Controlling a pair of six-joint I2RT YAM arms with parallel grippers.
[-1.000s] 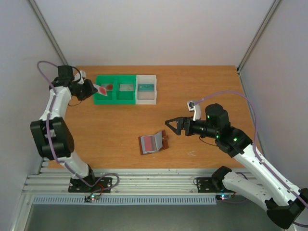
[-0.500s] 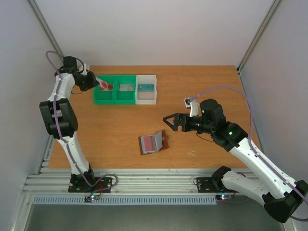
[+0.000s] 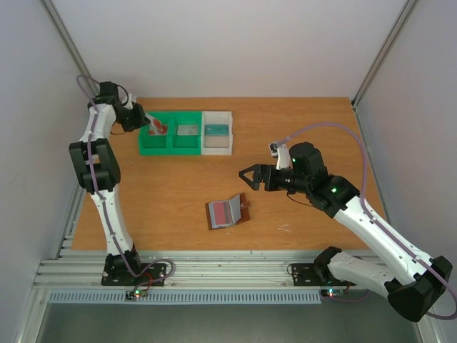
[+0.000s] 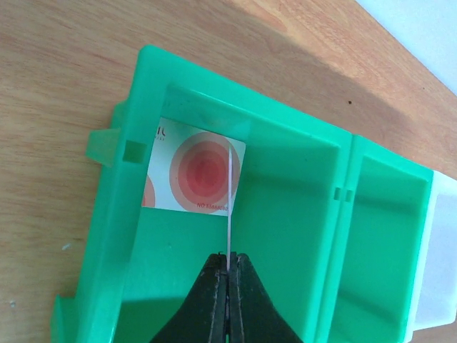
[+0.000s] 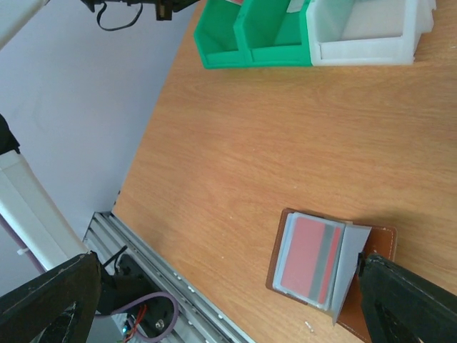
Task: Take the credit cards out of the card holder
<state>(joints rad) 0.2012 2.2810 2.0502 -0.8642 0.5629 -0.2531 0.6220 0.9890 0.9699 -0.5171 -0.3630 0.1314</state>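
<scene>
The task looks partly done. The left fingers are pinched shut on a thin card, held edge-on over the leftmost compartment of the green bin at the upper left of the top view. One card with red rings already lies flat inside it. The card holder lies open on the table near the middle, with a red card, and perhaps paler ones under it, not yet removed. The right fingers are spread wide and empty, just up and right of it.
</scene>
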